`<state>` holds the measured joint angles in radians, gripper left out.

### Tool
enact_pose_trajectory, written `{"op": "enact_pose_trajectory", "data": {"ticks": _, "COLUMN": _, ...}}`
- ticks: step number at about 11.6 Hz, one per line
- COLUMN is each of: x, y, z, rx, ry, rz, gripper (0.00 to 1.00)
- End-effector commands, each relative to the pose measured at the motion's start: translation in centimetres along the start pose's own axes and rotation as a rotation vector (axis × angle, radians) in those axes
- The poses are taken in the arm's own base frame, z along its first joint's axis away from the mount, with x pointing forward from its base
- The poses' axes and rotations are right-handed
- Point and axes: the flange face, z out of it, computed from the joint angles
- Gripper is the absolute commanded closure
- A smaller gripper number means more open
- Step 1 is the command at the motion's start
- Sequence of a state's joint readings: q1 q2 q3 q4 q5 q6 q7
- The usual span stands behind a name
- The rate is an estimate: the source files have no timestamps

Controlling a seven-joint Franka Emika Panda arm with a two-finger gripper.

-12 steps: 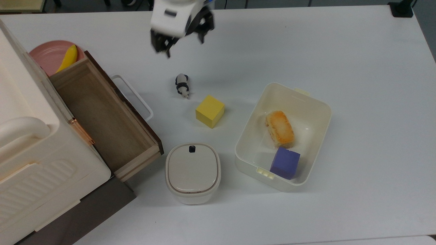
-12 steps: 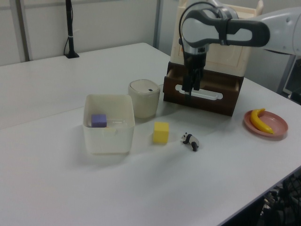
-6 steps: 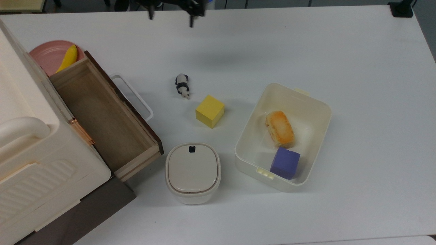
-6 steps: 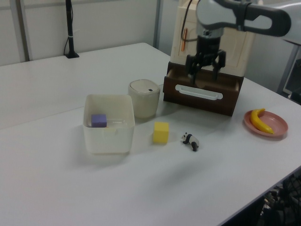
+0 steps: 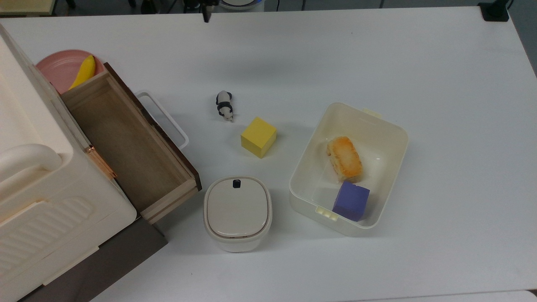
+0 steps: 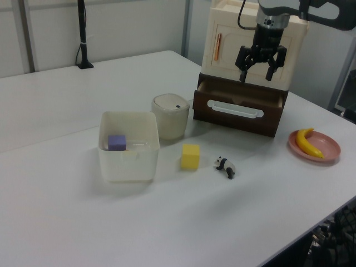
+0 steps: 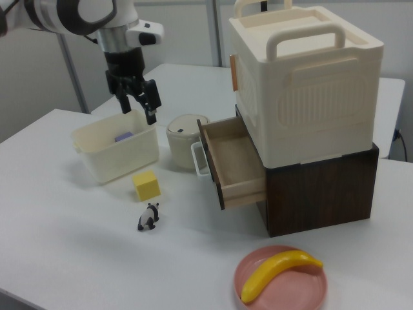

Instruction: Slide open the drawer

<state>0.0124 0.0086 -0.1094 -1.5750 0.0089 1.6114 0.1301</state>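
Observation:
The drawer, a shallow light-wood box with a dark brown front and a white loop handle, stands pulled out of the cream cabinet and holds nothing. In the left view my gripper hangs open in the air above the drawer, well clear of the handle. In the right view the gripper is high over the table, off to the right view's left of the drawer. One dark fingertip pokes in at the top view's upper edge.
A panda figurine and a yellow cube lie in front of the drawer. A lidded cream pot stands by the drawer's corner. The cream bin holds bread and a purple cube. A banana lies on a pink plate.
The gripper has risen and pulled back from the handle area, leaving the top view almost entirely, and its fingers have stayed open. The drawer has stayed pulled out.

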Motion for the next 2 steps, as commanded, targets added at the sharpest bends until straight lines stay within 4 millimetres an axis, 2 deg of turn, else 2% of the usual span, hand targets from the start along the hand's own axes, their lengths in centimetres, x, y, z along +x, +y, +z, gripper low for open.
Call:
{"op": "enact_pose_trajectory", "data": {"ticks": 1, "x": -0.44, "y": -1.99, "z": 0.19, "rx": 0.016, "ry": -0.003, "rz": -0.044, "gripper": 0.00}}
{"op": "enact_pose_trajectory", "data": {"ticks": 2, "x": -0.43, "y": -2.17, "z": 0.27, "rx": 0.015, "ry": -0.004, "rz": -0.047, "gripper": 0.00}}
